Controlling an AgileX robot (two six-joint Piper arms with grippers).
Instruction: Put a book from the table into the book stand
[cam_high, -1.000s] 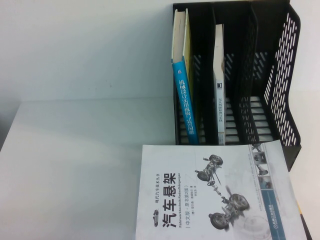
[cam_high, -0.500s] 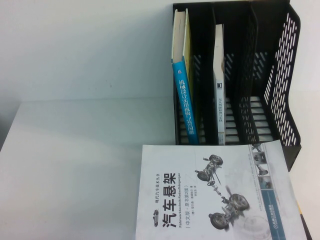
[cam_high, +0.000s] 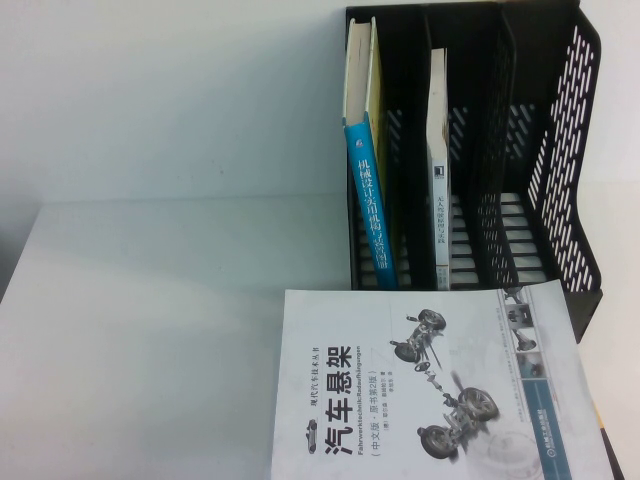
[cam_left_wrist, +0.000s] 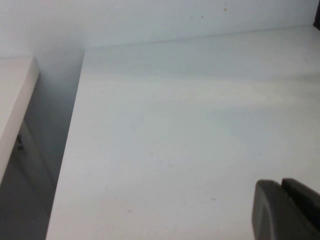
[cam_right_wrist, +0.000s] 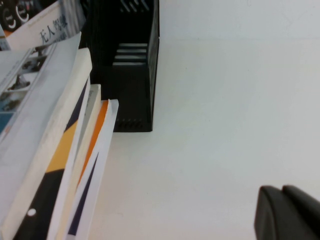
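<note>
While left pincer (cam_left_wrist: 281, 189) and right pincer (cam_right_wrist: 281, 194) seem clenched over table (cam_high: 150, 300), book stand (cam_high: 570, 150) holds two books (cam_high: 368, 200).

The book stand (cam_high: 560, 150) sits at the back of the table (cam_high: 150, 330). A blue-spined book (cam_high: 368, 200) stands upright in its left slot, a thinner book (cam_high: 438, 170) in the middle slot. The book (cam_high: 430, 390) lies flat just in front of the stand, on top of a stack of other books (cam_right_wrist: 85, 165), its near edge out of view.
</note>
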